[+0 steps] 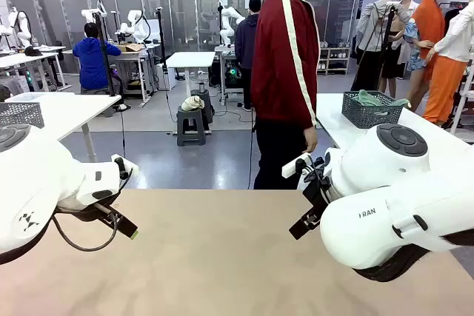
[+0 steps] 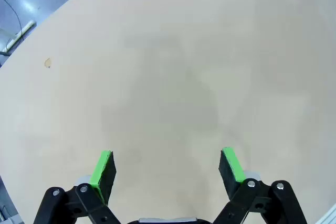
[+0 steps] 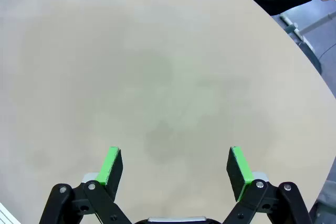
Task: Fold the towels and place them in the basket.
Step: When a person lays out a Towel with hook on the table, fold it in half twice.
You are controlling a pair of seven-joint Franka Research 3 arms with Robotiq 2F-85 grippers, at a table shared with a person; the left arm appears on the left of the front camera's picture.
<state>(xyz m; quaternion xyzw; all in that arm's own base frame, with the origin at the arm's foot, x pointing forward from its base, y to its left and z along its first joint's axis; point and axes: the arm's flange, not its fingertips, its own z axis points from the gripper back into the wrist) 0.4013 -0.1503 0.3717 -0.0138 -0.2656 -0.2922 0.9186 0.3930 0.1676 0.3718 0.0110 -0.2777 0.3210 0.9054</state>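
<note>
1. Saw left gripper [image 2: 167, 155] spread wide, empty, over tan table [image 2: 168, 51].
2. Saw right gripper [image 3: 174, 151] likewise spread, gripping nothing.
3. Spotted dark basket [image 1: 366, 118] holding greenish towel [image 1: 374, 99] on white side table [image 1: 332, 120], far right.

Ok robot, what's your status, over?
Left gripper open, right gripper open, over the table. Basket holding towels on side table. Person stands at far edge.

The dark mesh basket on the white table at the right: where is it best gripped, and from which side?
Probably the near rim of the basket, from above: it stands upright and open-topped, and the towels heap in the middle, leaving the rim bare.
</note>
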